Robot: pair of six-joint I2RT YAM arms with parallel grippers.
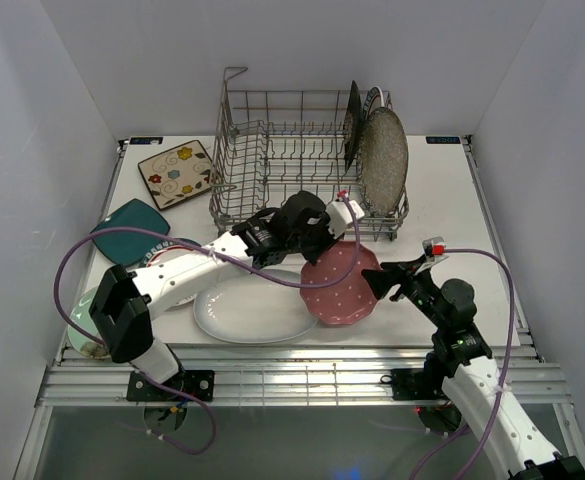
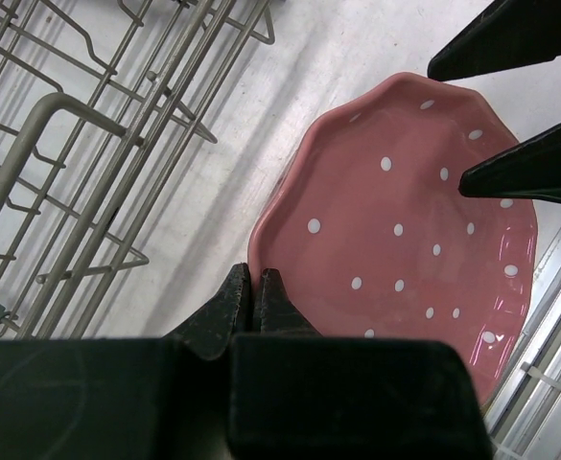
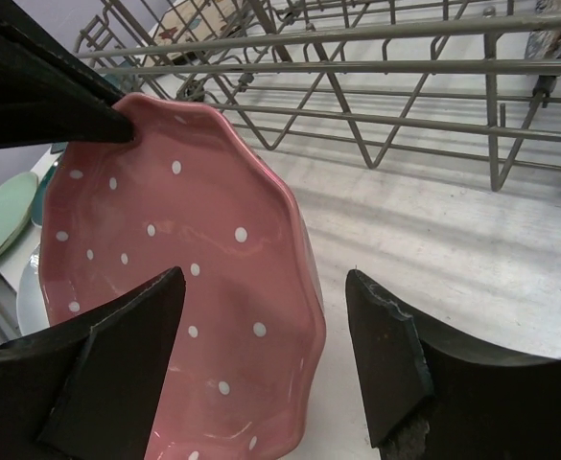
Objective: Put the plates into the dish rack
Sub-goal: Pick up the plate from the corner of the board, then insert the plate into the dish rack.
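Your right gripper (image 3: pixel 263 280) is released, its jaws wide and astride the scalloped rim of the pink dotted plate (image 3: pixel 184 249). One finger hangs over the plate's hollow and the other outside it, and neither seems to be touching yet. Your left gripper (image 2: pixel 254 287) is closed, its tips pinching the opposite rim, probably steadying or tipping that edge. The plate is held tilted above the table (image 1: pixel 442 200), just in front of the dish rack (image 1: pixel 272 160), with its left edge over the large white oval plate (image 1: pixel 247 312). A speckled grey plate (image 1: pixel 385 160) and a dark plate (image 1: pixel 352 125) stand on edge at the rack's right end. The step in hand looks like taking hold of the pink plate with the right gripper too. Next, you will want to close the right jaws firmly on the rim while the left tips hold it. Then turn the plate upright and lower it between tines left of the dark plate. The glazed rim may slip, so seat the fingers deep.
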